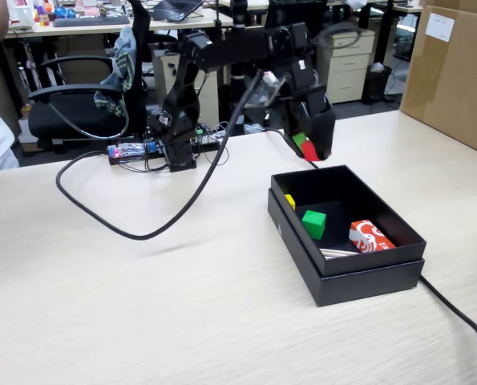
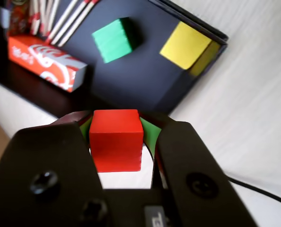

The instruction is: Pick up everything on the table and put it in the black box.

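A small solid-red cube (image 2: 115, 139) sits clamped between green-lined jaws in the wrist view; my gripper (image 2: 116, 127) is shut on it. In the fixed view the gripper (image 1: 311, 149) hangs in the air just above the far rim of the black box (image 1: 334, 282), with the red cube (image 1: 309, 150) showing at its tip. The black box (image 2: 145, 75) lies ahead in the wrist view, on the beige table (image 1: 102, 305).
Inside the box lie a green cube (image 1: 313, 224), a yellow cube (image 1: 290, 200), a red-and-white packet (image 1: 369, 237) and some sticks (image 1: 338, 253). A black cable (image 1: 126, 228) loops over the table at left; another (image 1: 462, 321) runs off front right. A brown carton (image 1: 454, 72) stands at the back right.
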`<control>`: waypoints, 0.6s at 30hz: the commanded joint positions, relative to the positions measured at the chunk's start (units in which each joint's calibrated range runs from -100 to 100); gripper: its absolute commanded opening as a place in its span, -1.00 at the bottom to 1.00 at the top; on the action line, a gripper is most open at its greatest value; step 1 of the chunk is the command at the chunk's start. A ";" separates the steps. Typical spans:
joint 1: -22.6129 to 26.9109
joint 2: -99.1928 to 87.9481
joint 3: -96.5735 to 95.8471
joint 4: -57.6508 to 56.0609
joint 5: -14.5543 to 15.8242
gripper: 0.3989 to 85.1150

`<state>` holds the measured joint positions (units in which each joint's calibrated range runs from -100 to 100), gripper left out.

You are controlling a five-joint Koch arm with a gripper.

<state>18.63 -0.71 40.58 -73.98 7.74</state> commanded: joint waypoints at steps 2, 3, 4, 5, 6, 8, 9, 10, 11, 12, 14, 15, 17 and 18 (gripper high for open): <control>-0.44 8.00 9.47 -0.10 0.93 -0.98; -0.54 10.06 10.29 -0.10 1.12 -0.99; -0.59 14.42 11.01 -0.10 1.66 -0.98; -0.59 16.26 11.65 -0.10 1.81 -0.98; -0.63 17.75 12.10 -0.10 1.90 -0.98; -0.73 20.85 13.37 -0.10 2.05 -0.98; -0.78 22.69 14.37 -0.10 2.10 -0.98; -0.78 25.21 15.82 -0.10 2.25 -0.98; -0.78 27.85 16.72 -0.10 2.54 -0.98; -0.78 28.42 16.90 -0.10 2.59 -0.98; -0.78 30.03 17.18 -0.10 2.69 -0.98; -0.78 30.14 17.18 -0.10 2.69 -0.97; -0.78 30.37 15.64 -0.10 2.54 -0.70; -0.78 30.49 15.18 -0.10 2.54 -0.69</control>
<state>17.85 31.26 54.18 -74.14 10.48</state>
